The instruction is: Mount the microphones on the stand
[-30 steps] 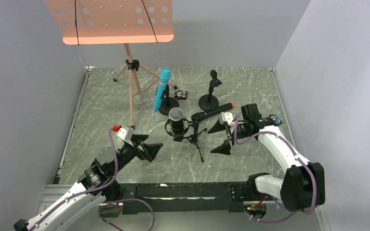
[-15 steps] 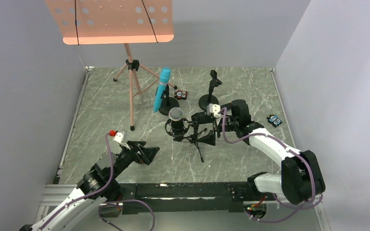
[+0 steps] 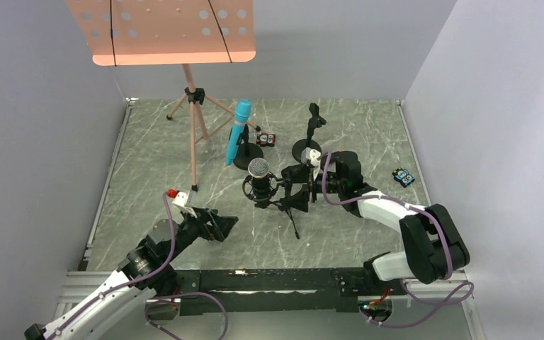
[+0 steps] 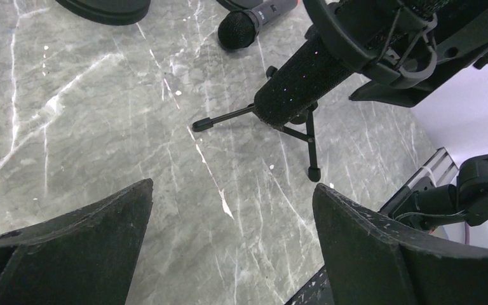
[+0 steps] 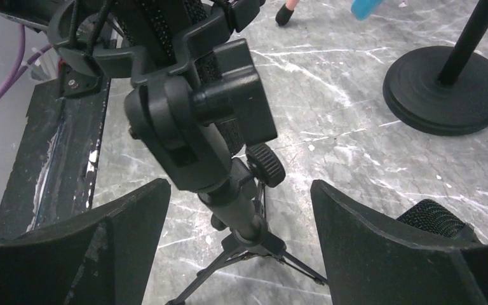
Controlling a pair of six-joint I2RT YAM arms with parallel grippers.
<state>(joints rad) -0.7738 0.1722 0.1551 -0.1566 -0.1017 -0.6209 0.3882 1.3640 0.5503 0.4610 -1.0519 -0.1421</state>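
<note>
A black microphone with a silver mesh head stands in a shock mount on a small tripod stand; its speckled body shows in the left wrist view. My right gripper is open, with its jaws on either side of the tripod's post and not touching it. The blue microphone leans in a round-base stand. A black microphone with an orange end lies on the table, its head by my right finger. My left gripper hangs open and empty over the table.
An empty clip stand on a round base stands behind the right gripper. A salmon music stand rises on a tripod at the back left. Small gadgets lie at the back middle and at the right. Walls close three sides.
My right gripper has moved a little left from beside the tripod stand and now straddles its post, jaws slightly narrower. The left arm has shifted only slightly.
</note>
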